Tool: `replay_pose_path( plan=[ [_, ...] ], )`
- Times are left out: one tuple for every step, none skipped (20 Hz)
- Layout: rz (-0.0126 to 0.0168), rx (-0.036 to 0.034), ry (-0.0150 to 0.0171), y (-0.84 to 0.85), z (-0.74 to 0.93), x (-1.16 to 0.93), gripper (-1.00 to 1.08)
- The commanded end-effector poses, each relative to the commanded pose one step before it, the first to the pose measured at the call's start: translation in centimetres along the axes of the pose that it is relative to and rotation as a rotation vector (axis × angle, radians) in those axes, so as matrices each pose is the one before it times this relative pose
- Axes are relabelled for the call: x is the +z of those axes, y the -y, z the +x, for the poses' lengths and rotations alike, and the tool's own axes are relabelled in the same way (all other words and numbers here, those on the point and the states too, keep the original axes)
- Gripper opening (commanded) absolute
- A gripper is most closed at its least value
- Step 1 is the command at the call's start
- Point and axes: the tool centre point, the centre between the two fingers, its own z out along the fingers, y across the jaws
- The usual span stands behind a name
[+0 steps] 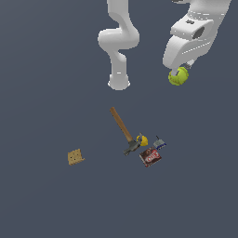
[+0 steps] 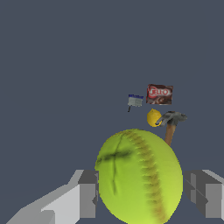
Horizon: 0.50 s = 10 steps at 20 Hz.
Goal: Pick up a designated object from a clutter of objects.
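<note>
The gripper [image 2: 139,192] is clamping the yellow-green ball [image 2: 139,177] between its two fingers [image 2: 87,192], one pad pressing on each side. In the wrist view the ball is filling the space between the pads and is hiding part of the hammer's handle behind it. In the exterior view the ball [image 1: 178,76] is hanging at the tip of the white arm [image 1: 195,35], well above the grey floor [image 1: 46,93] and clear of every other item.

Beyond the ball, the remaining clutter is lying on the floor in a small cluster. The hammer [image 1: 124,130] is lying flat, its brown handle pointing toward the arm's base [image 1: 119,82] and its dark metal head at the end nearer the cluster. The orange-yellow item [image 1: 143,140] is sitting against the hammer's head [image 2: 172,118]; whether the two are touching cannot be told. Just beside it, toward the exterior view's right, the tiny blue-grey item [image 1: 160,143] is lying. The dark red box [image 1: 150,157] is resting just beside the blue-grey item and near the hammer's head.

The tan cracker-like square [image 1: 75,156] is lying well apart from the cluster, toward the exterior view's left.

Nothing is standing between the raised ball and the floor items.
</note>
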Motion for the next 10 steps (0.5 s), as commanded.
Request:
replay_pose_path(
  plan=[
    [-0.00048,0.00003,-0.00177,-0.024,0.283,-0.419,-1.0],
    [0.0,0.0,0.0,-0.012,0.159,-0.208,-1.0],
    [0.0,0.0,0.0,-0.013,0.176,-0.231,-1.0],
    [0.0,0.0,0.0,-0.012,0.157,-0.207,-1.0],
    [-0.00005,0.00047,-0.00012,-0.031,0.124,-0.181,-1.0],
    [0.0,0.0,0.0,-0.008,0.107,-0.143,-1.0],
    [0.0,0.0,0.0,-0.006,0.083,-0.111,-1.0],
    [0.0,0.0,0.0,-0.004,0.059,-0.079,-1.0],
    [0.0,0.0,0.0,-0.003,0.035,-0.048,-1.0],
    [0.0,0.0,0.0,-0.001,0.012,-0.016,-1.0]
  ],
)
